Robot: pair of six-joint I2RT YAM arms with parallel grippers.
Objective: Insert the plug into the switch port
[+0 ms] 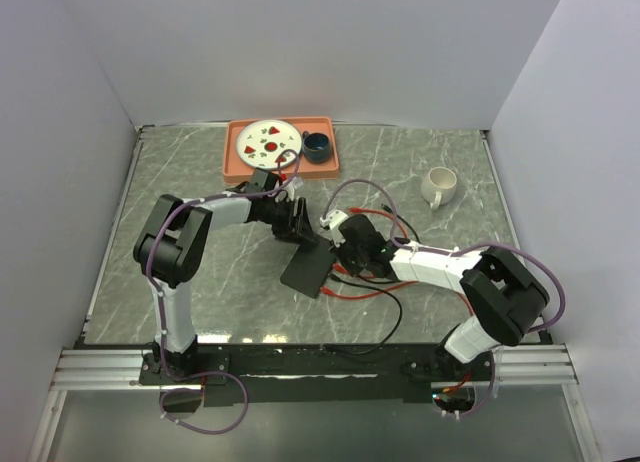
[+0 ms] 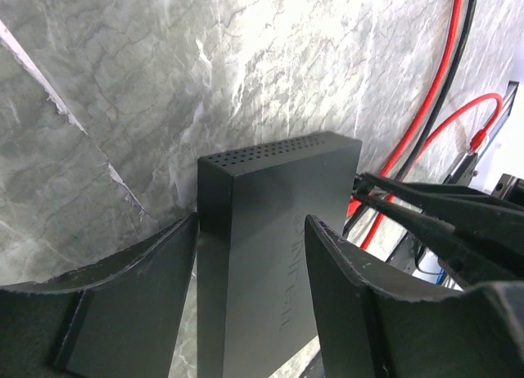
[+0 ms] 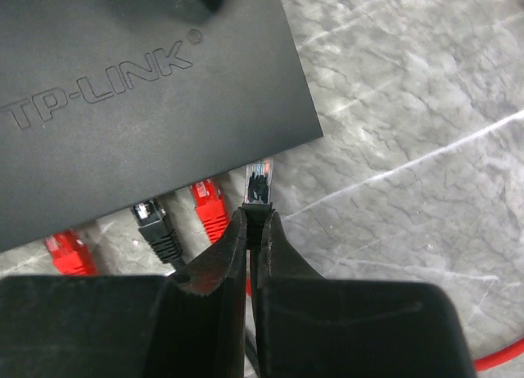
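The switch (image 1: pixel 308 270) is a flat black box marked TP-LINK (image 3: pixel 147 92), lying mid-table. My left gripper (image 1: pixel 298 227) is part open around its far end; in the left wrist view the fingers (image 2: pixel 164 280) sit on both sides of the switch (image 2: pixel 270 231). My right gripper (image 1: pixel 350 250) is shut (image 3: pixel 255 221) on a black plug (image 3: pixel 259 184) with a clear tip. The tip sits right at the switch's port edge, near its right corner. A red plug (image 3: pixel 209 208), a black plug (image 3: pixel 155 224) and another red plug (image 3: pixel 70 251) stand in ports to its left.
Red and black cables (image 1: pixel 372 287) loop on the table by the right arm. An orange tray (image 1: pixel 235 162) at the back holds a white plate (image 1: pixel 268 142) and a dark blue cup (image 1: pixel 317 146). A white mug (image 1: pixel 438 186) stands back right. White walls surround the table.
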